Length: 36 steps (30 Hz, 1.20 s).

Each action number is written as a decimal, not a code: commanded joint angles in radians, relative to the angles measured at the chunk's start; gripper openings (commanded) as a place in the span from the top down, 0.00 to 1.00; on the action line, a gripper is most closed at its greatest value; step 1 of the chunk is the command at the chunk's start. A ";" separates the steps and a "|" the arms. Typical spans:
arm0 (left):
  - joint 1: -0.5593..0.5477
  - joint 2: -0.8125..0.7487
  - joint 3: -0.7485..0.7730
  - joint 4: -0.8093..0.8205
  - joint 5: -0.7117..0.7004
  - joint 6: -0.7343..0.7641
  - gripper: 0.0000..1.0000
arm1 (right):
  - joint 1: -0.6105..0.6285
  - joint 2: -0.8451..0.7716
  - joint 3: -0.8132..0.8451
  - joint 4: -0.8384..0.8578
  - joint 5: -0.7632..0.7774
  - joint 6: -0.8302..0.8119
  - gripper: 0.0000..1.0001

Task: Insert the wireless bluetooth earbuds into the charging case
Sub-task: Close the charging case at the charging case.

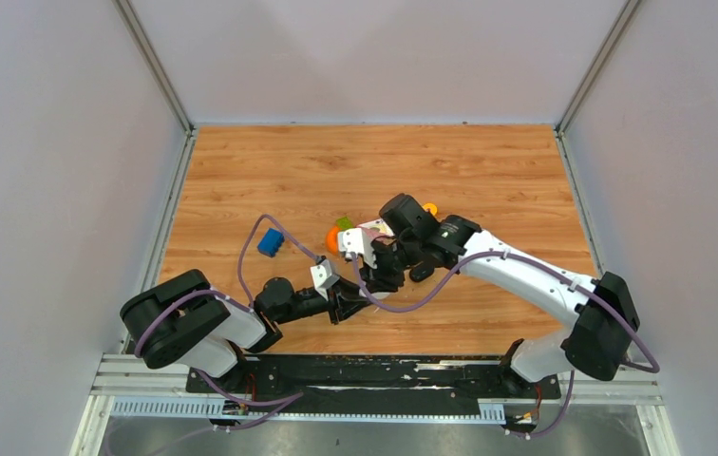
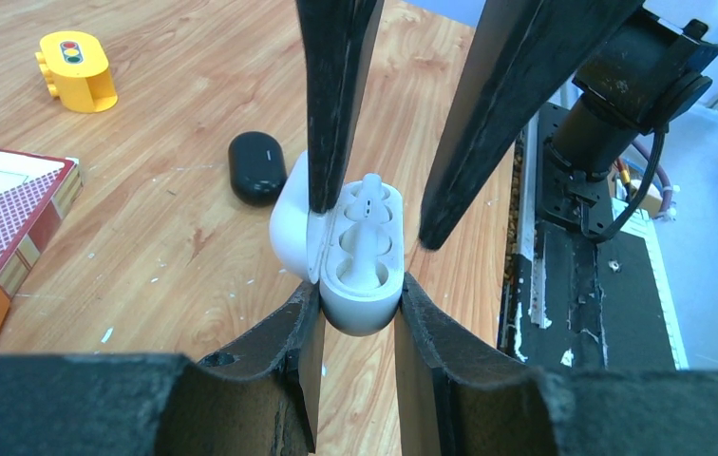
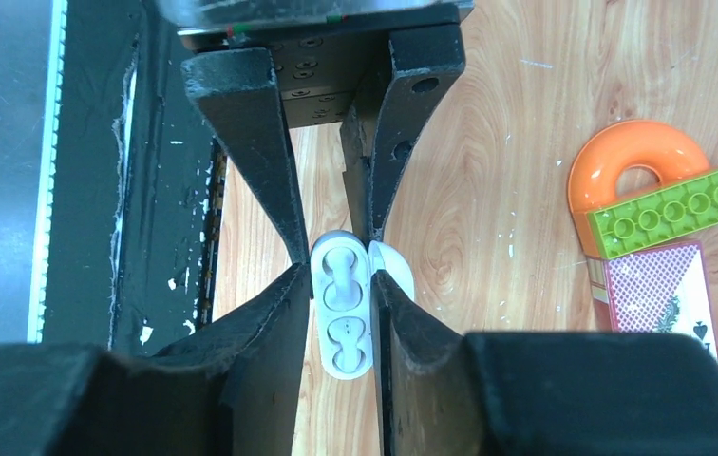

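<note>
Toward the front of the surface (image 2: pixel 194 76), two hands meet at one white case (image 2: pixel 361 318). Across its width the left hand (image 2: pixel 357 290) clamps it tight. At the other end the right hand (image 3: pixel 341 277) straddles it, slightly parted — one finger against the hinge side, the other just clear.

Its mouth faces up, the lid (image 2: pixel 287 223) swung aside. Its long axis runs from the left hand toward the right hand. One white earbud (image 2: pixel 370 190) stands in the far well, poking above the rim — the near well is hard to read.

Around lie one black case (image 2: pixel 257 167), one orange ring (image 3: pixel 626 152), one green brick (image 3: pixel 669 211), one yellow block (image 2: pixel 77 68), one blue block (image 1: pixel 270 243) and one card box (image 3: pixel 659 299).
</note>
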 commanded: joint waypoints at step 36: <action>-0.005 -0.042 -0.008 0.070 0.022 0.021 0.99 | -0.132 -0.062 -0.126 -0.101 -0.187 -0.347 0.04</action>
